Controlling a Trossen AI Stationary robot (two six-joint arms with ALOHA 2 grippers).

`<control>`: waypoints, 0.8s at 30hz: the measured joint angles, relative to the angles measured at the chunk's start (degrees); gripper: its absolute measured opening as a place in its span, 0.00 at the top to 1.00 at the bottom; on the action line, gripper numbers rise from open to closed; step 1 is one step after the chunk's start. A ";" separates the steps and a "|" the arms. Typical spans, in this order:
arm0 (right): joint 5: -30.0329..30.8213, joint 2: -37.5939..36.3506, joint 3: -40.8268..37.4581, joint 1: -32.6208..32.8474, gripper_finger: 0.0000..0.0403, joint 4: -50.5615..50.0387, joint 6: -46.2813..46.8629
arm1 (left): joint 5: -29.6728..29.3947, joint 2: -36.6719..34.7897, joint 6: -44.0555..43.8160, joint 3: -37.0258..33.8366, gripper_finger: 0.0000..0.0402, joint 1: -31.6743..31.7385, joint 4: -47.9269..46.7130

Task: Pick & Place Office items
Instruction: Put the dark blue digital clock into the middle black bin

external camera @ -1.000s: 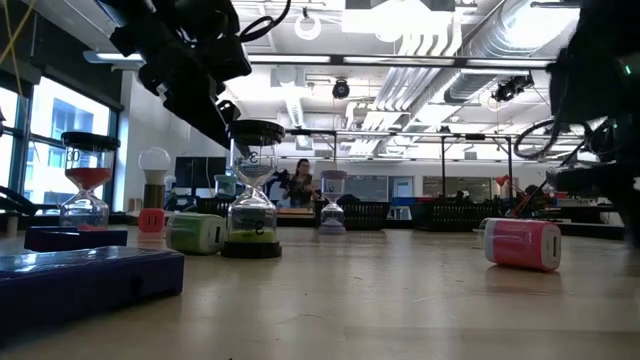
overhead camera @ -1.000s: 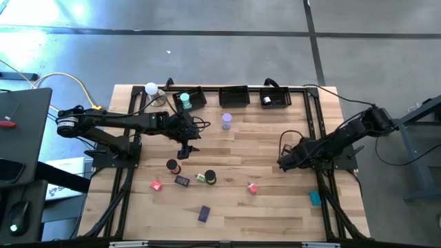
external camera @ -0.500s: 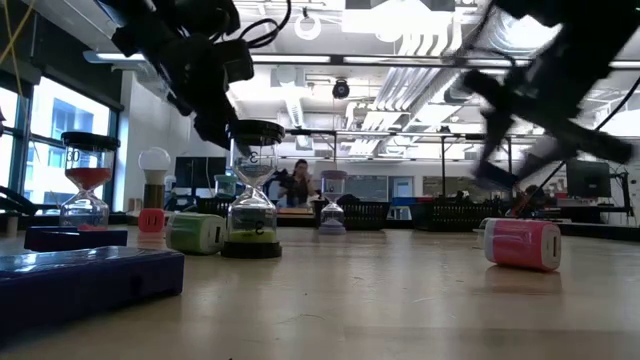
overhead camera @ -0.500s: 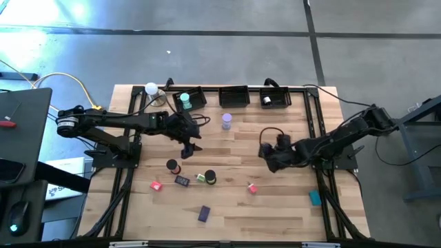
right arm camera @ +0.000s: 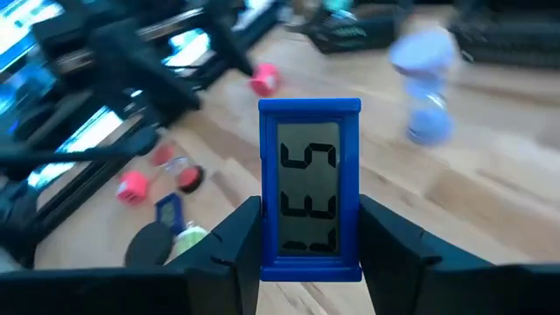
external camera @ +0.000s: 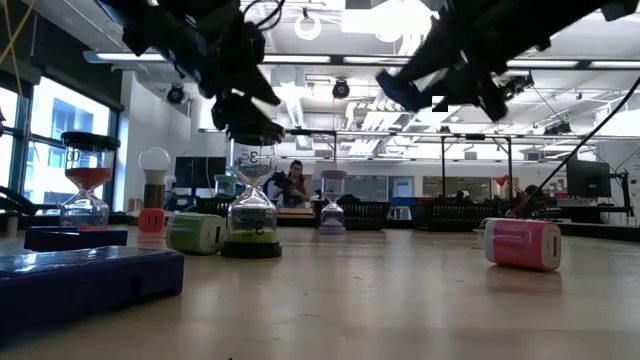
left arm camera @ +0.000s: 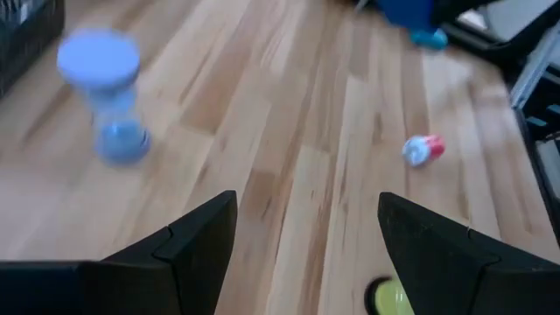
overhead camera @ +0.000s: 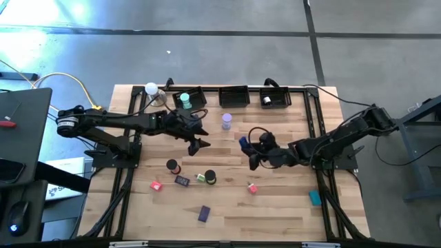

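My right gripper (overhead camera: pixel 249 150) is over the table's middle, shut on a blue digital timer (right arm camera: pixel 310 188), which also shows in the high view (overhead camera: pixel 242 142). My left gripper (overhead camera: pixel 200 142) hovers open left of it and touches nothing; its fingers (left arm camera: pixel 201 241) stand wide apart above bare wood. A lilac hourglass (overhead camera: pixel 226 122) stands upright between the two grippers, toward the far trays. Below the left gripper a red hourglass (overhead camera: pixel 172 165), a dark-topped hourglass (overhead camera: pixel 209 178) and a green block (overhead camera: pixel 200 178) rest on the table. A pink cylinder (overhead camera: pixel 252 187) lies on its side. My right gripper pinches the blue timer between its two fingers (right arm camera: pixel 229 249), on the frame's two narrow side edges near its lower end (right arm camera: pixel 267 254). The fingers come roughly level from the table's right side. The timer is lifted clear of the table, its display facing the wrist camera.
Three black trays (overhead camera: pixel 234 96) line the far edge: a teal hourglass (overhead camera: pixel 184 101) in the left one, a small white item in the right. White ball (overhead camera: pixel 151 89) at the far left corner. Pink block (overhead camera: pixel 156 185), purple block (overhead camera: pixel 204 213) and teal block (overhead camera: pixel 315 198) lie nearer.
My right gripper has swept from the table's right side toward its middle and risen, and the blue timer now shows at its tip. My left gripper has moved a little toward the table's right and tipped upward.
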 joint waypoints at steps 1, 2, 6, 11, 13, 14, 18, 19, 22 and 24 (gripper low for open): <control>-0.41 0.00 0.00 0.01 0.65 1.42 -3.33 | -0.33 0.00 1.18 0.00 0.33 -0.39 1.23; -0.64 0.00 0.00 0.00 0.65 3.03 -6.70 | -0.70 -0.01 2.40 0.00 0.33 -0.82 2.44; -1.13 -0.02 0.11 0.02 0.65 8.36 -19.31 | -1.27 0.00 7.76 0.00 0.33 -2.99 9.22; -1.41 -0.04 0.11 0.02 0.65 11.80 -30.80 | -1.23 -0.02 17.25 0.00 0.33 -6.38 18.73; -1.56 -0.04 0.11 0.02 0.65 12.87 -34.98 | -1.25 -0.02 21.66 0.00 0.33 -7.62 21.50; -1.58 -0.04 0.11 -0.05 0.65 13.53 -37.01 | -1.25 -0.02 23.68 0.00 0.33 -8.16 22.64; -2.02 -0.07 0.11 -0.72 0.65 16.99 -44.15 | -1.23 -0.02 27.75 0.00 0.33 -9.70 26.17; -2.51 -0.07 0.11 -0.84 0.65 18.02 -46.12 | -1.36 -0.02 27.63 0.00 0.33 -9.96 26.63; -4.22 -0.07 0.11 -1.19 0.65 21.20 -52.02 | -4.05 -0.02 24.80 0.00 0.33 -10.35 28.94; -6.00 -0.07 0.11 -1.56 0.65 23.28 -55.17 | -5.08 -0.02 22.46 0.00 0.33 -10.30 30.65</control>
